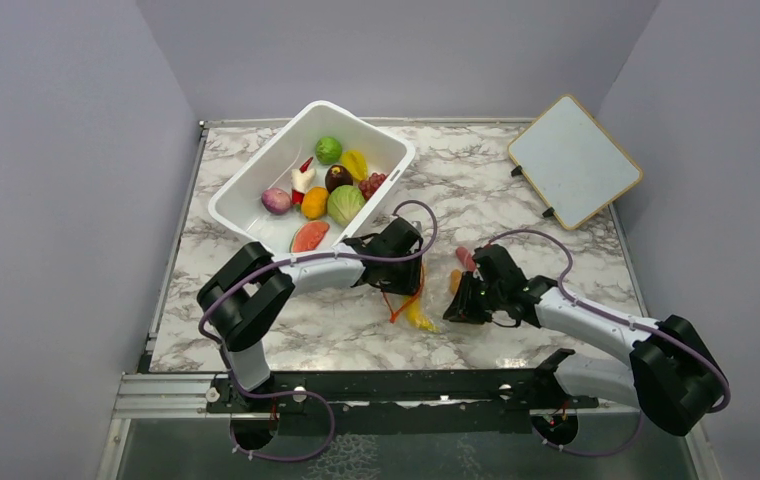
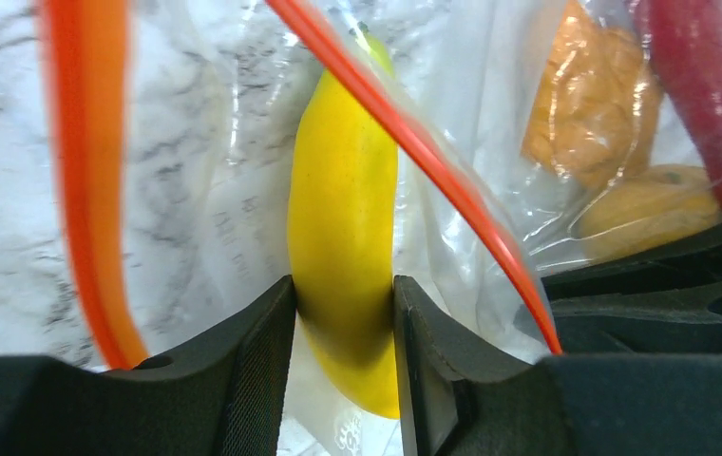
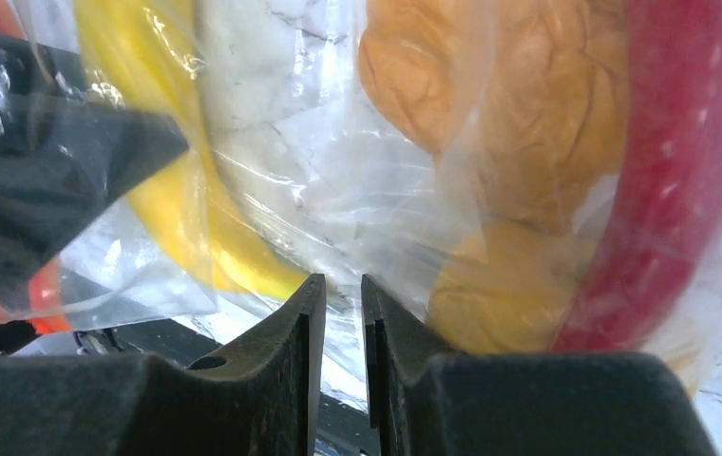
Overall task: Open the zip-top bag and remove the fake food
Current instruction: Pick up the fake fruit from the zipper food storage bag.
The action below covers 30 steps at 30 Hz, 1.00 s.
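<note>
Top external: the zip-top bag (image 1: 431,298) lies on the marble table (image 1: 516,200), just near of the white tub (image 1: 246,190). It sits between the left gripper (image 1: 401,288) and the right gripper (image 1: 459,308), which meet it from either side.

Left wrist: the fingers (image 2: 253,361) are on either side of the yellow banana (image 2: 343,218), between two runs of the orange-red zip strip (image 2: 424,152). The orange fruits (image 2: 595,104) lie to the right under plastic.

Right wrist: the jaws are nearly together, at the bag's clear film, with orange fruit and a red piece (image 3: 680,171) behind it.
</note>
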### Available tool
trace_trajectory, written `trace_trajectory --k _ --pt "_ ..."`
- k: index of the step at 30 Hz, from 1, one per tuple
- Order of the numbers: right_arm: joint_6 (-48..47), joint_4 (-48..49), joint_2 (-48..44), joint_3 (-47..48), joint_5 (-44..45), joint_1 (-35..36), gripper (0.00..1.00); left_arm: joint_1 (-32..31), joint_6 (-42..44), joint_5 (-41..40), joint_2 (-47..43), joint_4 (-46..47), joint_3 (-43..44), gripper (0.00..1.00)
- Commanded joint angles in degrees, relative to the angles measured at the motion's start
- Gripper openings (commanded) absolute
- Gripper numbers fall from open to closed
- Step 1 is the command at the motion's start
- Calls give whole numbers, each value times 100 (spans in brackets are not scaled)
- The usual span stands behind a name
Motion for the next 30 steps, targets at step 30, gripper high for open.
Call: trace_trajectory --k 30 --pt "158 83 68 -68 371 -7 22 -303 673 -1179 -82 -1417 473 62"
